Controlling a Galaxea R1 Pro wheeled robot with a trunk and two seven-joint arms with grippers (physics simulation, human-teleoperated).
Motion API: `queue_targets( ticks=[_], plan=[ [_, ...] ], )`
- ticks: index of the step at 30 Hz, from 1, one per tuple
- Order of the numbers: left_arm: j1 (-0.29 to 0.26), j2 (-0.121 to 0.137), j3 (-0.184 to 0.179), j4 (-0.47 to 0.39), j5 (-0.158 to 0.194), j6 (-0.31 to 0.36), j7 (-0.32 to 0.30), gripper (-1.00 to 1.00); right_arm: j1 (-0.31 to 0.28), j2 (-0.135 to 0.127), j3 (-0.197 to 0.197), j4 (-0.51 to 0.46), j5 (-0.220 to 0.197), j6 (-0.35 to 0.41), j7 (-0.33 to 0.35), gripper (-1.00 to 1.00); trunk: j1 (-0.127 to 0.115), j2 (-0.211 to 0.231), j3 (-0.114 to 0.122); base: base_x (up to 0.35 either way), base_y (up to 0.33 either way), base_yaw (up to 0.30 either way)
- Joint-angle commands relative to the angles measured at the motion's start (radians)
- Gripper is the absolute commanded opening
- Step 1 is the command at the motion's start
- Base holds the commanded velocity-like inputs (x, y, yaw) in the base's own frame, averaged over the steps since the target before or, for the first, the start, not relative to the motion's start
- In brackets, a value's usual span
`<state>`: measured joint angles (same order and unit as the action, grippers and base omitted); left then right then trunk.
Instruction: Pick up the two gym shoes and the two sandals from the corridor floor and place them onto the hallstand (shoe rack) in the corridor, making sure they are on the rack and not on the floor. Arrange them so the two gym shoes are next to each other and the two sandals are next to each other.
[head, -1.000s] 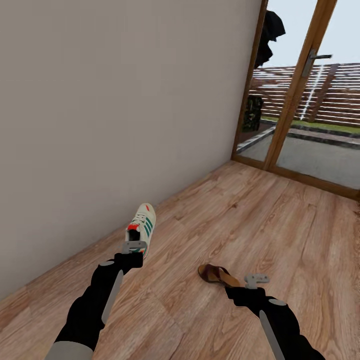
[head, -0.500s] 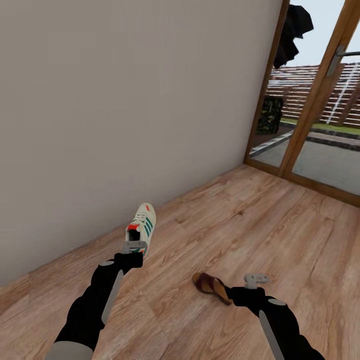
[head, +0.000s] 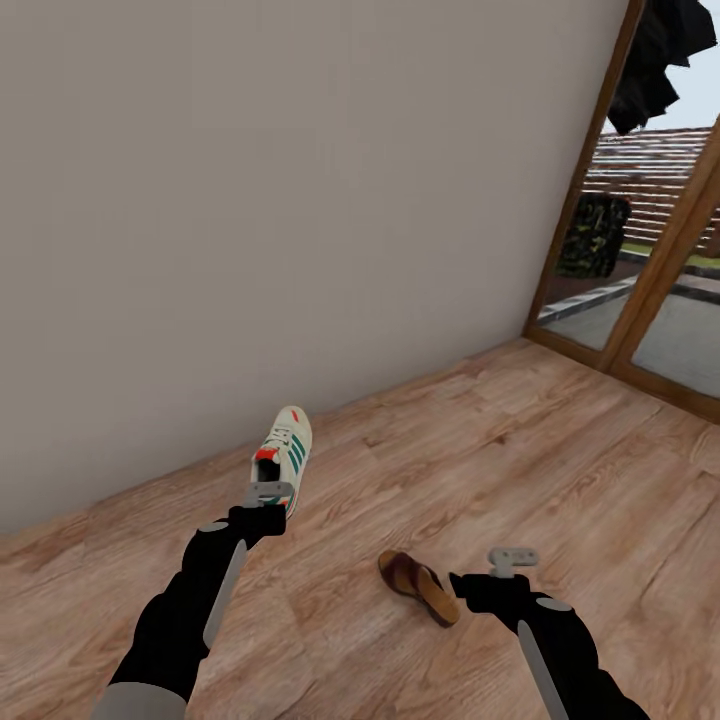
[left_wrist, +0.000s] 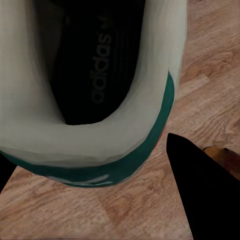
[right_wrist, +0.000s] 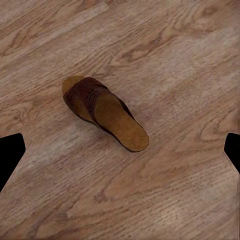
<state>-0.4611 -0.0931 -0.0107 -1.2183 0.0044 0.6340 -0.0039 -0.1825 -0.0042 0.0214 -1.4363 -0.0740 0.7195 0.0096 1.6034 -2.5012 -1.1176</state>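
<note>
A cream-white gym shoe (head: 286, 444) with green stripes and a red tongue hangs above the wood-plank floor (head: 560, 470) near the wall. My left gripper (head: 267, 486) is shut on its heel. In the left wrist view the shoe's dark opening (left_wrist: 95, 65) is close up, with one black finger (left_wrist: 200, 195) beside its heel. One dark brown sandal (head: 418, 587) lies flat on the floor. My right gripper (head: 457, 582) hovers at its heel end, open. In the right wrist view the sandal (right_wrist: 106, 113) lies between the wide-apart fingertips (right_wrist: 11, 152), touching neither.
A plain beige wall (head: 280, 220) runs along the left, meeting the floor just beyond the held shoe. A wood-framed glass door (head: 650, 270) stands at the far right, with a dark garment (head: 660, 60) hanging by it. Open floor stretches toward the door.
The camera has swung left, so the door frame has slid right in the picture. The sandal now lies turned and a little nearer. Both arms keep their places in the picture.
</note>
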Motion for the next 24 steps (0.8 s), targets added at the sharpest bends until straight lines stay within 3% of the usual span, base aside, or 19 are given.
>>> queue_targets(
  ticks=[1,7,17,24],
  plan=[
    [-0.001,0.000,0.000,-0.001,0.000,0.006,-0.001,-1.00,0.000,0.000,0.000,-0.001,-0.007,0.004,-0.002,1.00,0.000,0.000,-0.001,0.000,-0.350,0.291],
    [-0.001,0.000,0.001,-0.001,0.000,0.006,-0.001,-1.00,0.000,0.000,0.000,-0.001,-0.007,0.003,-0.002,1.00,0.000,0.000,-0.001,0.000,-0.269,0.173],
    [-0.001,0.000,0.001,-0.001,0.000,0.006,-0.001,-1.00,-0.001,0.000,0.000,-0.001,-0.007,0.004,-0.002,1.00,0.000,0.000,-0.001,0.000,-0.026,0.016],
    [-0.001,0.000,0.001,-0.001,0.000,0.006,-0.001,-1.00,0.000,0.000,0.000,-0.001,-0.007,0.004,-0.002,1.00,0.000,0.000,-0.001,0.000,-0.106,0.194]
  ],
)
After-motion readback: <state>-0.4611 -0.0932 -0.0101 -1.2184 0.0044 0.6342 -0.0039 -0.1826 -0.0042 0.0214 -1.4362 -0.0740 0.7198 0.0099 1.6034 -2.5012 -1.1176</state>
